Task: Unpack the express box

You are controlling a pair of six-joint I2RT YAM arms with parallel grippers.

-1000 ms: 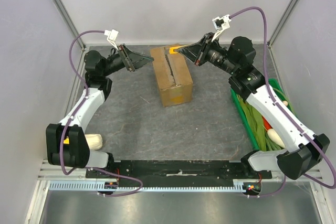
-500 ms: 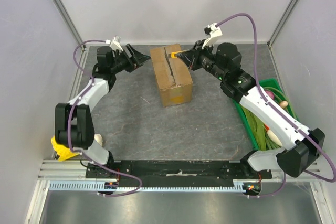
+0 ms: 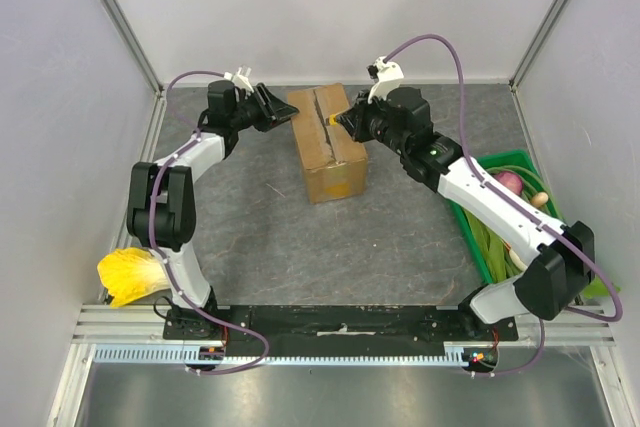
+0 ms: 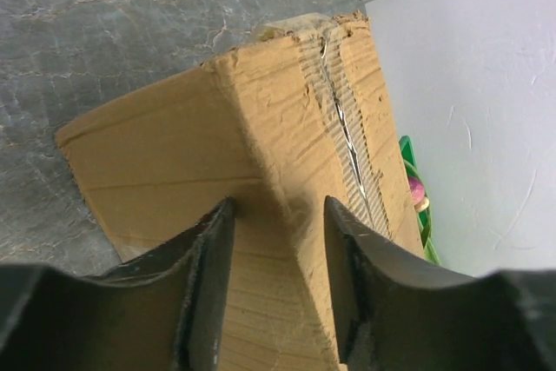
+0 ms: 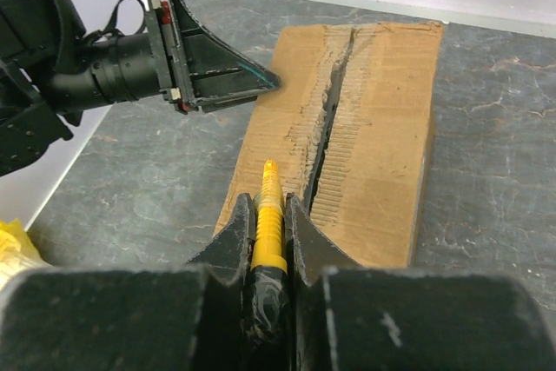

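we judged the step in hand to be opening the box [image 3: 325,142], which sat shut at the far middle of the worktop [image 3: 250,217]. the right claw [image 5: 268,206] was closed on a yellow tool [image 5: 269,182], its tip by the middle of the ragged seam [image 5: 330,102]. the left claw [image 3: 284,113] stood part open astride the box's upper left edge; we saw no firm pinch. next, we thought, the left should steady the box while the tool ran along the seam, kept shallow to spare the contents. the left claw's tips lay at the box's left edge, off the seam, so the tool's path ran clear of them. a green crate [image 3: 497,157] of greens [image 3: 490,227] sat to the right and a yellow thing [image 3: 130,272] at the near left, both apart from the box.
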